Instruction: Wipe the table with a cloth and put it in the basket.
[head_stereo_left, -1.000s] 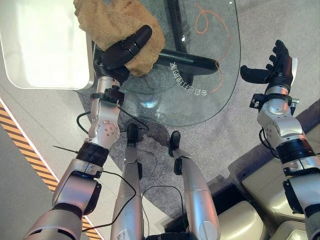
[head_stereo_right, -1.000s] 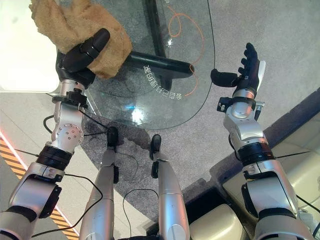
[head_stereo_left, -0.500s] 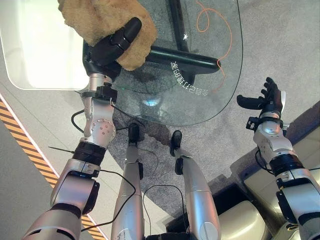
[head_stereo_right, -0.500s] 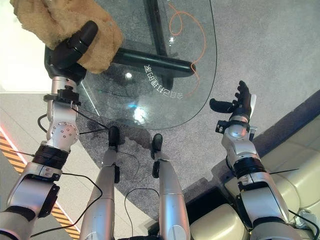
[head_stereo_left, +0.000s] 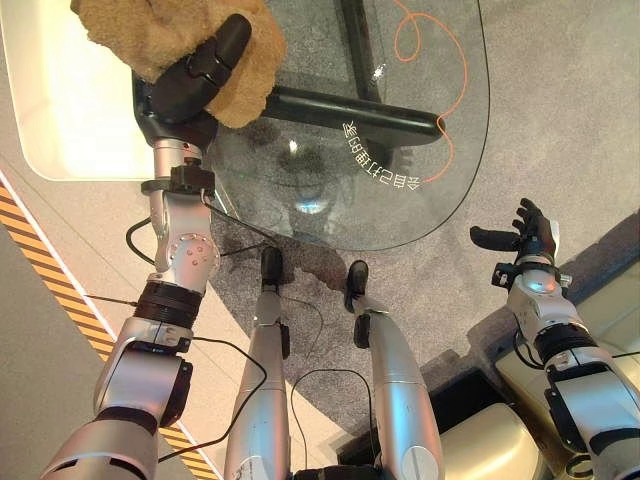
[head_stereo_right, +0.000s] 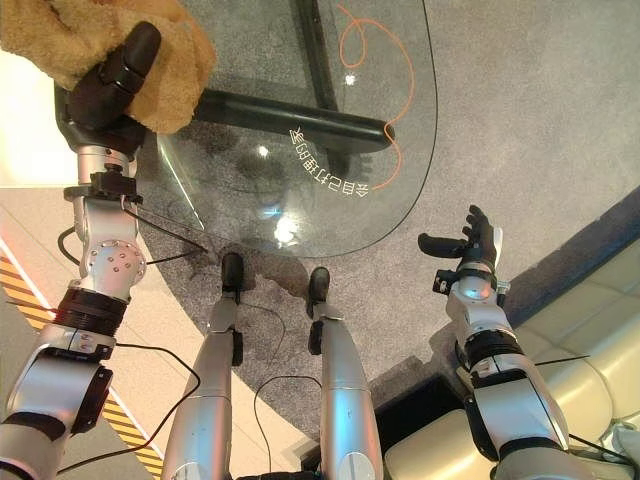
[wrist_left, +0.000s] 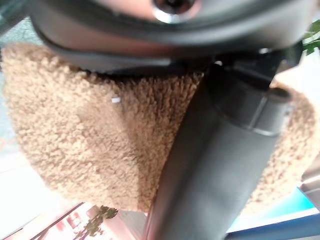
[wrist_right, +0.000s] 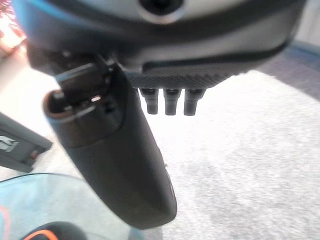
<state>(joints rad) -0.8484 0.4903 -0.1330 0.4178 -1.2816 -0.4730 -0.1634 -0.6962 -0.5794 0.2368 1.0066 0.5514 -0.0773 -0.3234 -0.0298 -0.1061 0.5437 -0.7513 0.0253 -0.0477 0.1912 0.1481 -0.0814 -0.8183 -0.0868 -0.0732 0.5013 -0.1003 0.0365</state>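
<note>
Left hand (head_stereo_left: 190, 80), thumb curled over a fluffy tan cloth (head_stereo_left: 140, 35), holds it above the rounded glass bench (head_stereo_left: 440, 190) at its far left edge, while the right hand (head_stereo_left: 522, 238) hangs beside the bench, fingers spread and empty.

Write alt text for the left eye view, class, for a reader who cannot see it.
The robot's left hand holds a tan fluffy cloth above a glass table, thumb across it. Its right hand hangs open over grey carpet, off the table.
</note>
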